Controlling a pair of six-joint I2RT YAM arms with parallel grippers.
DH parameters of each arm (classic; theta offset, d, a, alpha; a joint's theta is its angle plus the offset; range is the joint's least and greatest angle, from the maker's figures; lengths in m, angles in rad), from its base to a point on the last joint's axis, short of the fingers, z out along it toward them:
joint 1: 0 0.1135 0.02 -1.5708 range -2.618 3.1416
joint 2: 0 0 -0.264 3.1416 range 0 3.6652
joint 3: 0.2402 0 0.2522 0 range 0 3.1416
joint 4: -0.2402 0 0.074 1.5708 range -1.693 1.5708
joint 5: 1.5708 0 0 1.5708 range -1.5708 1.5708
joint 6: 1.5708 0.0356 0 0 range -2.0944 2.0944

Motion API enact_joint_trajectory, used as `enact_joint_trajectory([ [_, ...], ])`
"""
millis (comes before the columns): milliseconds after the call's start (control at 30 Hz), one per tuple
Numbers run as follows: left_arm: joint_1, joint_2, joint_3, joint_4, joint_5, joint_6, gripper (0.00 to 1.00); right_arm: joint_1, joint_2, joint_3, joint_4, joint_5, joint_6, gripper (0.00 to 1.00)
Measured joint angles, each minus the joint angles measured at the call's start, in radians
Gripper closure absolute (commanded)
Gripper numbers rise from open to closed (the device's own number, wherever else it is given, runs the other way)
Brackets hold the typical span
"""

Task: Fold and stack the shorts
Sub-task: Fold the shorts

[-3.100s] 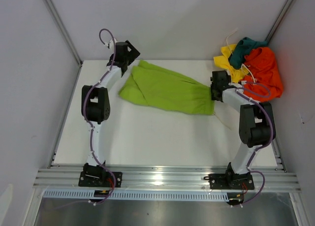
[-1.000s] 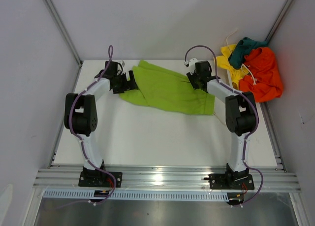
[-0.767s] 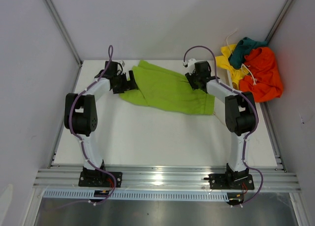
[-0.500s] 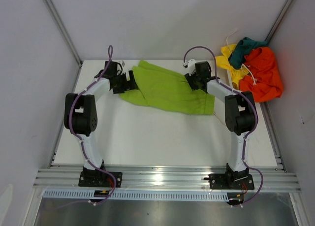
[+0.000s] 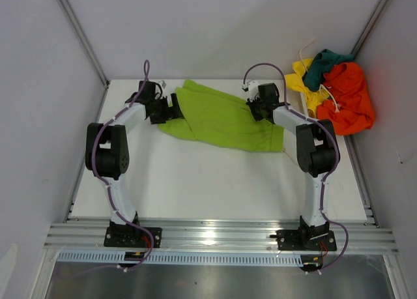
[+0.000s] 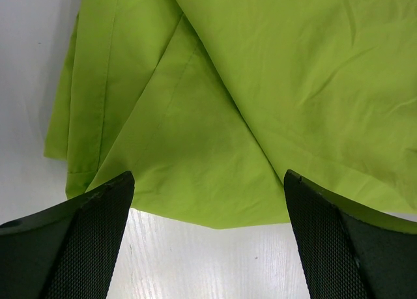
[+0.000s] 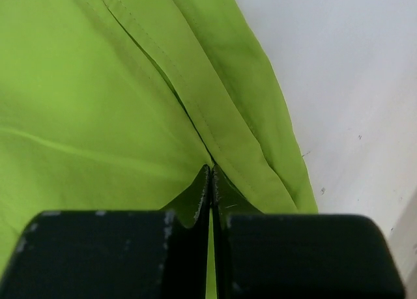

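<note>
four shorts (image 5: 225,120) (one lime), two arms (image 5: 120,152)

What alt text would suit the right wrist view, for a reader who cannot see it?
The right gripper, jaws closed, pinches the hemmed edge of the lime green shorts, which fill most of the view. The white table shows on the right.

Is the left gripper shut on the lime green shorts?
No, the left gripper stands wide open at the lime green shorts' edge.
</note>
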Motion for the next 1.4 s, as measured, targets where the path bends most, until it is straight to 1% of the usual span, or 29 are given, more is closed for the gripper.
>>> enact_joint_trajectory([
  [300, 0.011, 0.011, 0.003, -0.007, 0.0, 0.0, 0.05, -0.045, 0.0, 0.002, 0.005, -0.037, 0.076, 1.0],
  [667, 0.081, 0.009, -0.015, 0.024, 0.004, -0.003, 0.06, -0.055, 0.0, 0.019, 0.003, -0.053, 0.102, 1.0],
  [700, 0.085, 0.012, -0.011, 0.026, 0.004, -0.003, 0.07, -0.055, 0.0, 0.019, 0.003, -0.053, 0.102, 1.0],
  [733, 0.088, 0.014, -0.009, 0.031, 0.004, -0.003, 0.1, -0.055, 0.0, 0.019, 0.003, -0.055, 0.102, 1.0],
  [767, 0.09, 0.018, -0.006, 0.033, 0.003, -0.003, 0.16, -0.055, 0.0, 0.019, 0.003, -0.056, 0.102, 1.0],
  [833, 0.092, 0.029, 0.0, 0.039, 0.006, -0.002, 0.18, -0.058, 0.0, 0.019, 0.003, -0.062, 0.102, 1.0],
  [933, 0.092, 0.048, 0.006, 0.043, 0.024, 0.0, 0.19, -0.06, 0.0, 0.019, 0.003, -0.069, 0.102, 1.0],
  [1033, 0.092, 0.072, 0.011, 0.046, 0.049, -0.002, 0.26, -0.062, 0.0, 0.019, 0.003, -0.073, 0.102, 1.0],
  [1067, 0.092, 0.08, 0.014, 0.046, 0.061, -0.002, 0.3, -0.063, 0.0, 0.019, 0.003, -0.075, 0.102, 1.0],
  [1100, 0.092, 0.087, 0.018, 0.046, 0.071, -0.003, 0.31, -0.063, 0.0, 0.019, 0.003, -0.076, 0.102, 1.0],
  [1133, 0.092, 0.095, 0.021, 0.046, 0.081, -0.002, 0.38, -0.063, 0.0, 0.019, 0.003, -0.078, 0.102, 1.0],
  [1200, 0.092, 0.108, 0.03, 0.048, 0.1, -0.006, 0.46, -0.063, 0.002, 0.023, 0.002, -0.079, 0.103, 1.0],
  [1233, 0.092, 0.115, 0.035, 0.05, 0.111, -0.008, 0.55, -0.063, 0.005, 0.026, 0.0, -0.079, 0.103, 1.0],
  [1300, 0.092, 0.129, 0.045, 0.054, 0.129, -0.011, 0.65, -0.063, 0.009, 0.035, -0.004, -0.08, 0.103, 1.0],
  [1333, 0.092, 0.136, 0.05, 0.055, 0.14, -0.011, 0.75, -0.063, 0.011, 0.04, -0.006, -0.081, 0.103, 1.0],
  [1400, 0.092, 0.15, 0.059, 0.054, 0.15, -0.016, 0.88, -0.064, 0.016, 0.049, -0.01, -0.082, 0.103, 1.0],
])
